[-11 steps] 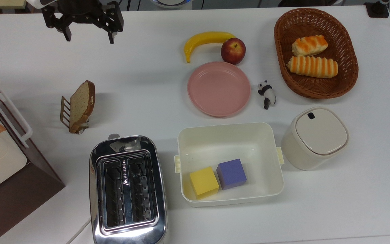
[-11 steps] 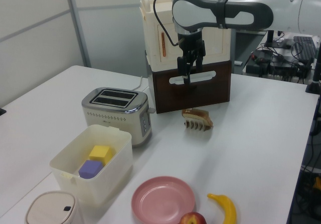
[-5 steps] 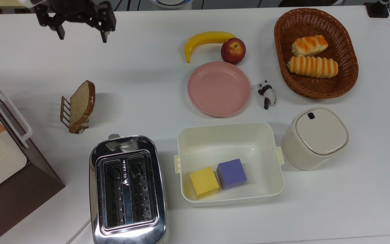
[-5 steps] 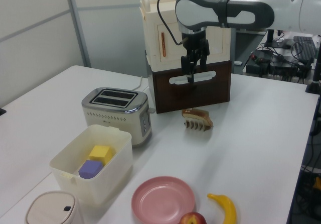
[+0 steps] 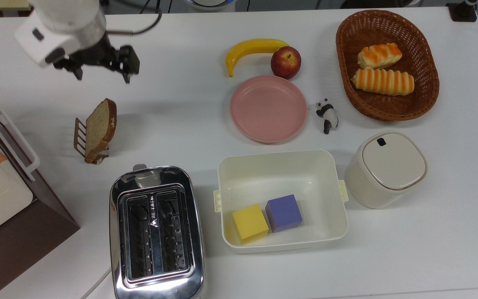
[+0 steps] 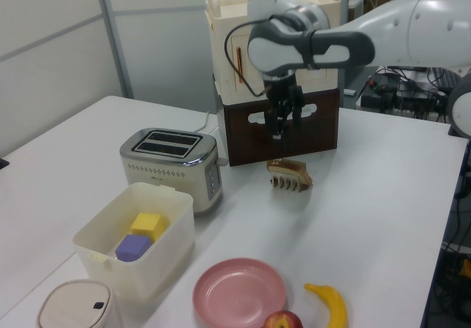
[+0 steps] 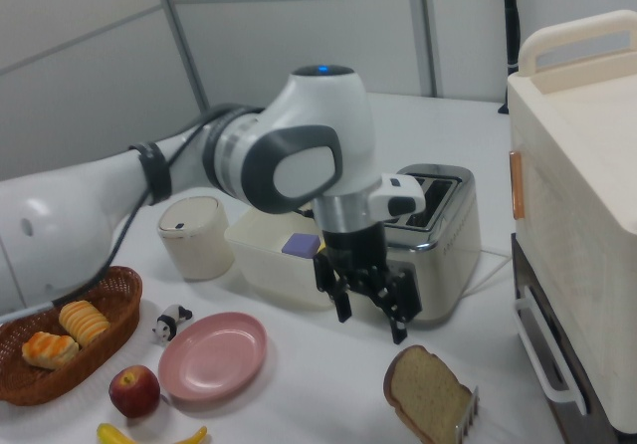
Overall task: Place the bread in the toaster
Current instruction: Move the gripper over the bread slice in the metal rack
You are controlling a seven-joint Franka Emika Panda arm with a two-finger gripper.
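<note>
Gripper (image 5: 100, 74) hung at upper left of the top view, jaws spread, holding nothing. Bread (image 5: 101, 125) stood on edge in a small rack (image 5: 82, 139), centre-left, above the toaster (image 5: 156, 232). Judged light, crumbly; pinch both flat faces near the upper crust

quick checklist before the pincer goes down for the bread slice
1. Pincer open: ok, fingers spread.
2. Pincer empty: ok.
3. Bread slice reachable: ok, it leans upright in the small rack, top edge free.
4. Pincer over the slice: not ok, in the top view it sits above the slice in the picture.
5. Toaster slots empty: ok, both dark and bare.
6. Path from slice to toaster: ok, bare table between.
</note>
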